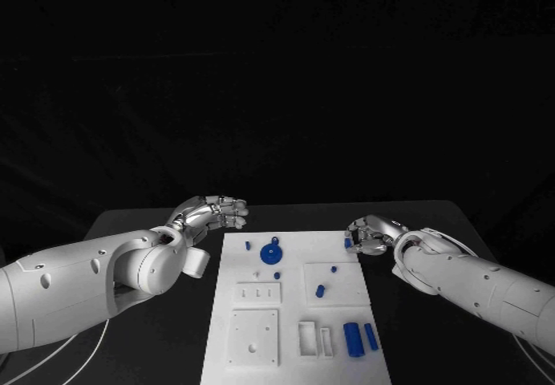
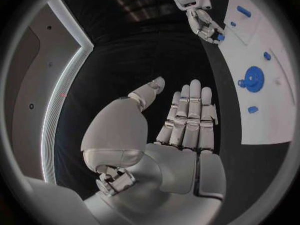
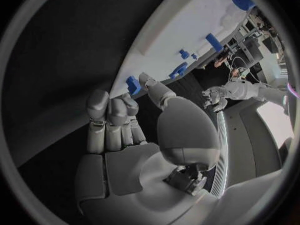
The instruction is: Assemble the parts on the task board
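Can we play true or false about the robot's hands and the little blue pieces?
1. The left hand holds the blue disc. False: it holds nothing, and the disc lies on the task board.
2. Two long blue parts lie side by side on the board. True.
3. The right hand hovers over the board's middle. False: it is at the board's right edge, its fingers still open around a small blue part.
4. The board is white. True.

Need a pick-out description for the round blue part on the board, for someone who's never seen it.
Start at the white task board in the middle of the black table. Go to its far end, between the two hands. The round blue part lies there: a flat disc, the widest blue piece, while its neighbours are small pegs and blocks.
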Tool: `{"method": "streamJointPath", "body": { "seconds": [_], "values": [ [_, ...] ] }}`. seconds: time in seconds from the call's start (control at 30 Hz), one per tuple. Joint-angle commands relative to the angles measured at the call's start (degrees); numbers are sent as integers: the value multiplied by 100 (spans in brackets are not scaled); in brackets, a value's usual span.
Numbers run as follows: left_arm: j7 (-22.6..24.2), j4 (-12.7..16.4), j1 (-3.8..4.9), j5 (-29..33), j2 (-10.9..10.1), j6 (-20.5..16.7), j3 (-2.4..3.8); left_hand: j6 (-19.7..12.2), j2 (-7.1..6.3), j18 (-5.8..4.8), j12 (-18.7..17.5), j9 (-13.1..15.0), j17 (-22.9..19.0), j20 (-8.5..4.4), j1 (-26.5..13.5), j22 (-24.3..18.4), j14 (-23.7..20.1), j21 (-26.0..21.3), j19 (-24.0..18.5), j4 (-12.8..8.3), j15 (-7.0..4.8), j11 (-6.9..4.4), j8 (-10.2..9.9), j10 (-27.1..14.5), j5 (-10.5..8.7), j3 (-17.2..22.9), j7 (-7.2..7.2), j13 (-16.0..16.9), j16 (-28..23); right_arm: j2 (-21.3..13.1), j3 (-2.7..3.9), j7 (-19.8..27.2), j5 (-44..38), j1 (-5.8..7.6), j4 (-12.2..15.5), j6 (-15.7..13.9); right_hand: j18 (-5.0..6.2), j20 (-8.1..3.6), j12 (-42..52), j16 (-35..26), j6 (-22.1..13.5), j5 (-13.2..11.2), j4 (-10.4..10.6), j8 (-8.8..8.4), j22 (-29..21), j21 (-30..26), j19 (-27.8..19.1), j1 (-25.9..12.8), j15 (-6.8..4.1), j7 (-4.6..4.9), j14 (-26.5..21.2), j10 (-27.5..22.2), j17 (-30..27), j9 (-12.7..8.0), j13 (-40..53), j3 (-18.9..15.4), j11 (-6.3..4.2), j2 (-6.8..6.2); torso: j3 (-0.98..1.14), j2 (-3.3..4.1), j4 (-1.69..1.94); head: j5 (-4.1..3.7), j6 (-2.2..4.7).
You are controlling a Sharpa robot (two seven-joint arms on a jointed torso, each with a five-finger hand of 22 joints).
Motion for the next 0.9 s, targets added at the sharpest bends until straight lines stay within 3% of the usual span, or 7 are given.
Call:
{"method": "streamJointPath", "body": {
  "seconds": [0.03,0.23,0.9],
  "values": [
    [66,34,3,-26,-2,89,4,18,14,38,-12,4,6,-2,-47,122,-38,29,-50,-41,20,37,-17,-3,-13,7,22,-8,26,29,-6,40,42,-17,-17,21,359,3,-21,-25,70,-166,11,13,79,-18,2,9,-30,1,11,5,12,-7,-5,125,-38,73,-1,5,-8,11,-11],
    [63,47,4,-39,-11,88,5,18,14,38,-13,5,6,-2,-48,122,-39,29,-51,-41,20,38,-18,-3,-13,7,23,-8,26,63,-10,34,42,-28,-47,54,359,7,-20,-33,141,-447,96,35,83,-14,15,28,-40,-8,20,17,30,-9,-3,416,-52,109,4,2,-17,19,-25],
    [55,37,4,-40,-12,87,5,15,15,38,-17,5,7,-2,-52,121,-39,30,-52,-41,20,40,-21,-5,-14,9,24,-10,27,63,-15,28,23,-46,-14,66,359,-14,0,-25,542,-503,169,221,95,26,28,20,-15,21,23,27,77,64,10,798,-24,149,7,-5,-17,18,-45]
  ]
}}
